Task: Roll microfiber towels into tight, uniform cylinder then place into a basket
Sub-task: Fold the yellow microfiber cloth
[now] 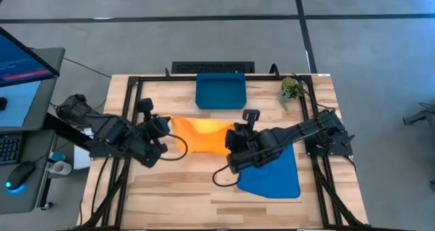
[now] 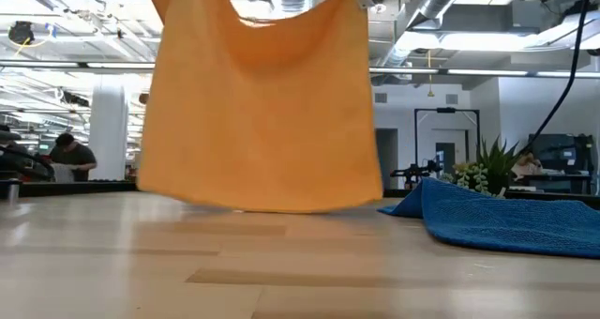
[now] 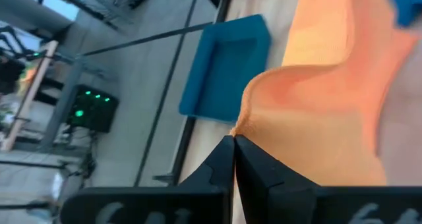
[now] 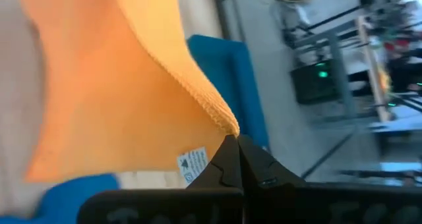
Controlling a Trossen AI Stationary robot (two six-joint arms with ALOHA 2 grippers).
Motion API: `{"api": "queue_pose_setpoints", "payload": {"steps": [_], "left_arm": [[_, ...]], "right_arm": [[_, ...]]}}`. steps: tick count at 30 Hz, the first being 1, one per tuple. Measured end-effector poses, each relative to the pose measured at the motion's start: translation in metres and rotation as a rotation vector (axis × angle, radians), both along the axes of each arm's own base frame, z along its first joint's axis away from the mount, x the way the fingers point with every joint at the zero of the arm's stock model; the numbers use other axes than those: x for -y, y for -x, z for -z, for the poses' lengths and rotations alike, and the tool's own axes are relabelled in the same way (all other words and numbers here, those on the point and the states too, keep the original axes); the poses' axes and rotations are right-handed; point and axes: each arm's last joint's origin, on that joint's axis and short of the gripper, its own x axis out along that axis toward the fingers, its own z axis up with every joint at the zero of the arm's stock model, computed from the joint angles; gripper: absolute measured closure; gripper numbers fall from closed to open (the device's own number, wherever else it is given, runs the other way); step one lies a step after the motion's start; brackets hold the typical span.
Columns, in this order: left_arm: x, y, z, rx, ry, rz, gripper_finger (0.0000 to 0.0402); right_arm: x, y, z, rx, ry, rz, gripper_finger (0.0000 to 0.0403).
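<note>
Low view, orange towel (image 2: 262, 103) hanging vertically, top edge sagging between both fingers

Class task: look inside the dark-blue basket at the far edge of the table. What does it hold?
The basket shows only its bare blue floor; no towel is in it. The orange towel hangs between the left hand and right hand, and the blue towel lies on the table.

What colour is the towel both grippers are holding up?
Orange-yellow towel, plain; clearest in the low view.
</note>
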Motion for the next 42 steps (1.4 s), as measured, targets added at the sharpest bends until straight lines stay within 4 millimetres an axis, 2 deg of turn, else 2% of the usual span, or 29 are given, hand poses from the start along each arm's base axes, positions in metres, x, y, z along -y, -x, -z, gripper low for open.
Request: {"api": "queue_pose_setpoints", "payload": {"steps": [6,13,16,19,24,28,33,35,39,42], "left_arm": [[-0.024,-0.007,-0.001,-0.059,-0.054,-0.061,0.0401],[-0.062,0.0,-0.01,-0.047,-0.051,-0.204,0.0401],[-0.07,0.008,-0.014,-0.033,-0.027,-0.228,0.0402],[-0.069,0.012,-0.016,-0.018,0.045,-0.219,0.0401],[-0.047,0.014,-0.009,-0.035,0.35,-0.145,0.0401],[-0.017,0.012,0.016,-0.134,0.544,-0.138,0.0402],[0.023,0.019,0.059,-0.281,0.604,-0.166,0.0401],[0.037,0.022,0.074,-0.312,0.617,-0.18,0.0401],[0.066,0.026,0.098,-0.344,0.663,-0.152,0.0401],[0.081,0.028,0.107,-0.373,0.64,-0.12,0.0401]], "right_arm": [[0.02,-0.002,-0.009,0.065,0.129,0.07,0.0402],[0.052,0.0,-0.023,0.114,0.171,0.151,0.0402],[0.055,-0.001,-0.022,0.083,0.175,0.141,0.0402],[0.051,-0.003,-0.021,0.058,0.154,0.108,0.0402],[0.029,-0.01,-0.01,0.007,-0.08,-0.011,0.0402],[-0.005,-0.016,0.007,-0.035,-0.234,-0.121,0.0402],[-0.053,-0.024,0.034,-0.058,-0.376,-0.22,0.0402],[-0.067,-0.02,0.04,-0.069,-0.39,-0.218,0.0402],[-0.093,-0.018,0.054,-0.049,-0.415,-0.227,0.0402],[-0.109,-0.019,0.064,-0.051,-0.419,-0.259,0.0402]]}}
